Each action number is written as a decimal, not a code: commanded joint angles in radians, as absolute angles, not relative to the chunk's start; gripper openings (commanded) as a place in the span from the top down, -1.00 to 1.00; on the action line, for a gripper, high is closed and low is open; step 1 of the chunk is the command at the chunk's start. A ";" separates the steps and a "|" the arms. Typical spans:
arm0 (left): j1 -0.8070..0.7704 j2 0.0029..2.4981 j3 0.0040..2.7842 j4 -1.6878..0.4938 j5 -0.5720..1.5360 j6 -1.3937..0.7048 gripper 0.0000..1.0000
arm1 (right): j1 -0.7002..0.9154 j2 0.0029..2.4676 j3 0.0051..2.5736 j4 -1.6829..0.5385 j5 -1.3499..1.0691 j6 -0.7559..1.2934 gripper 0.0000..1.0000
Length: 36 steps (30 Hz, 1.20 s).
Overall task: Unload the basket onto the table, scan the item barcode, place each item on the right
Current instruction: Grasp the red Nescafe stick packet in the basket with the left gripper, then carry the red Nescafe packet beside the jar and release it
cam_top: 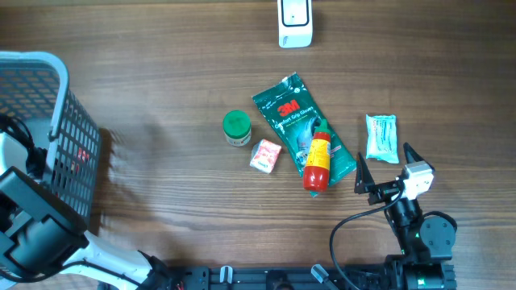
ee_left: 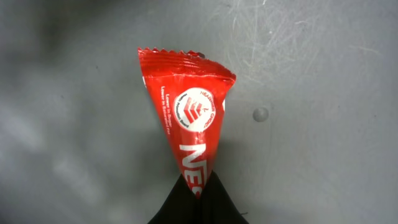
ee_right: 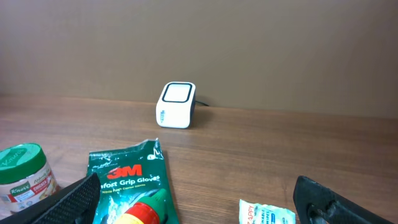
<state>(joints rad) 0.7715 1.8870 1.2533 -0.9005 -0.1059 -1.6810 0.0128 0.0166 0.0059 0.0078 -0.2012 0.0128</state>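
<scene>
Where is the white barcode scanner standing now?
The scanner stands at the table's far edge, slightly right of centre overhead, beyond the green 3M glove packet.

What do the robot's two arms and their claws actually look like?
Both arms are mostly black. The right gripper has two slim, pointed black fingers, a white boxy block behind them and a black cable looping to its base. The left arm has chunky black links and a white section; the left gripper shows black, tapering fingertips.

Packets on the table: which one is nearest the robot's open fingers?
The pale blue packet, just ahead of the open right fingers. The green glove pack and pink packet lie farther left.
</scene>
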 commanded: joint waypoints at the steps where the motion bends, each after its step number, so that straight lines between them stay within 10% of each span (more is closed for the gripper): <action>1: 0.773 1.933 1.212 -0.892 -0.128 -1.670 0.92 | 0.016 0.014 0.005 0.014 -0.206 0.002 -0.98; 21: 0.748 0.952 1.362 -0.930 0.060 -1.243 0.92 | 0.016 0.014 0.005 0.014 -0.207 0.002 -0.99; 26: 0.468 0.897 1.361 -0.938 0.441 -0.799 0.92 | 0.016 0.014 0.005 0.014 -0.206 0.002 -0.99; 36: -0.309 1.024 1.277 -1.139 0.050 -0.813 0.92 | 0.016 0.014 0.005 0.014 -0.206 0.002 -0.98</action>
